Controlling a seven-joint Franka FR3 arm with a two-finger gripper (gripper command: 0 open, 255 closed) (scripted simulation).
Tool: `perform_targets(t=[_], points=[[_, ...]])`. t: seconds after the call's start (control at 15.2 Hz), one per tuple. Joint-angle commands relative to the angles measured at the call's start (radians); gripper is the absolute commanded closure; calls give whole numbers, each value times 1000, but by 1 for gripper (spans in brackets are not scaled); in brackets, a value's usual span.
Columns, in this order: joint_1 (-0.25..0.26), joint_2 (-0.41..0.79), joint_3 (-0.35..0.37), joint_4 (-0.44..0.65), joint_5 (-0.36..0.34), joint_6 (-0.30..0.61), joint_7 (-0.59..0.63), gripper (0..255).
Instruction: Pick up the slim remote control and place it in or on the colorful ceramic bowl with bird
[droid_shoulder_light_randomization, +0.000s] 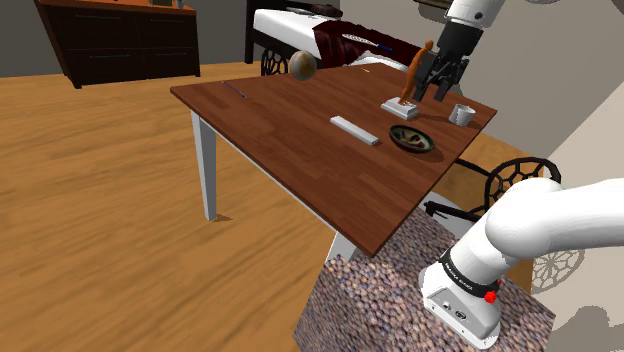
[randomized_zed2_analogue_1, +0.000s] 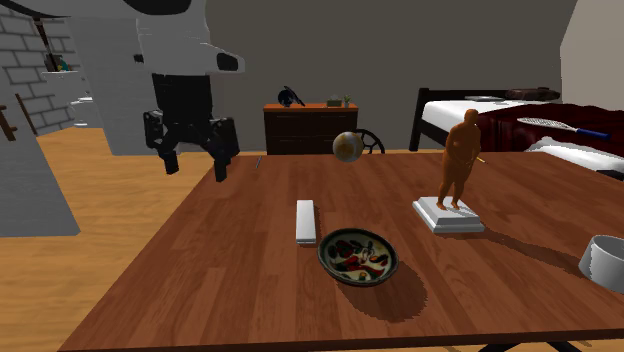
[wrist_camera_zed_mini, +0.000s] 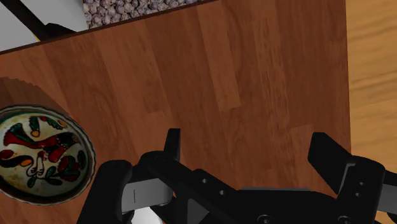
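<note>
Fingers (wrist_camera_zed_mini: 172, 141) apart, empty, black gripper (randomized_zed2_analogue_1: 195, 160) near colourful bird-painted bowl (randomized_zed2_analogue_1: 324, 258). Slim white remote (randomized_zed2_analogue_1: 306, 221) just beside bowl: off-centre descent may clip bowl.

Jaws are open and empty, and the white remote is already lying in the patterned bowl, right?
No. The white remote lies on the table beside the patterned bowl, not in it, as the second exterior view shows. The jaws are open and empty, as you said.
</note>
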Motion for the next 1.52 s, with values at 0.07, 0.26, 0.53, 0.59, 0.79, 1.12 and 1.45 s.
perform_targets(t=[0.07,0.26,0.53,0.59,0.79,1.12,1.45], points=[[-2,24,-9,-6,-6,30,-12,0],[-6,102,-37,-15,-23,120,-49,0],[-9,220,-72,-8,-37,234,-97,0],[-10,251,-81,-3,-39,261,-109,0],[-11,351,-106,21,-41,338,-146,0],[-12,528,-144,89,-27,450,-211,0],[-18,715,-171,190,7,536,-280,0]])
